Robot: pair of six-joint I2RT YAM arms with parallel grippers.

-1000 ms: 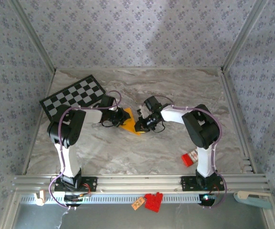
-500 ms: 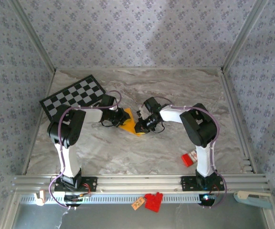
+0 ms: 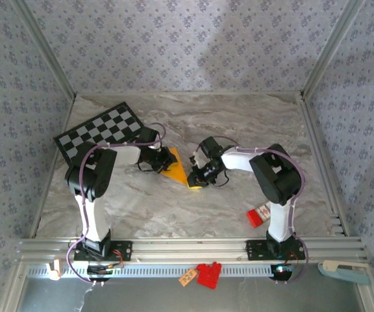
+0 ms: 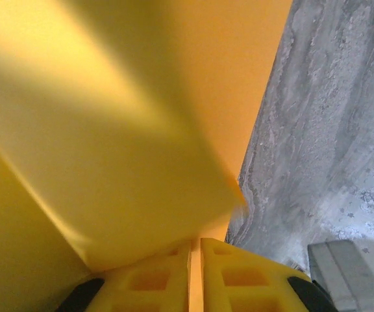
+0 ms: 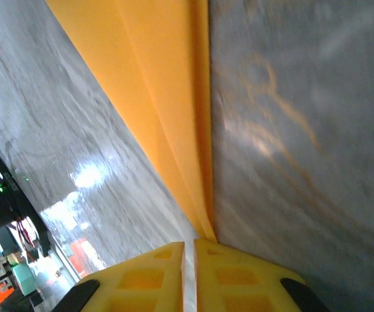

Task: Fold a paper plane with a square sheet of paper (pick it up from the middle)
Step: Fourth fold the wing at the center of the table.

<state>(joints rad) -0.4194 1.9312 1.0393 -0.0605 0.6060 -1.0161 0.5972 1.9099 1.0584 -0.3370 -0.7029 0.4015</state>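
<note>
Left gripper (image 4: 195,244) clenched on folded paper sheet (image 4: 109,130); right gripper (image 5: 189,245) presses on its opposite end, sheet extending ahead.

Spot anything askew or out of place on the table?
Only minor things: the checkered board lies rotated against the edges of the table at far left, and a small red block sits loose by the right arm's base. The orange paper is folded, pinched by the left gripper and pressed by the right gripper.

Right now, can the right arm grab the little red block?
Probably not yet: the right gripper is pressing on the orange paper, and the red block lies close beside that arm's own base.
</note>
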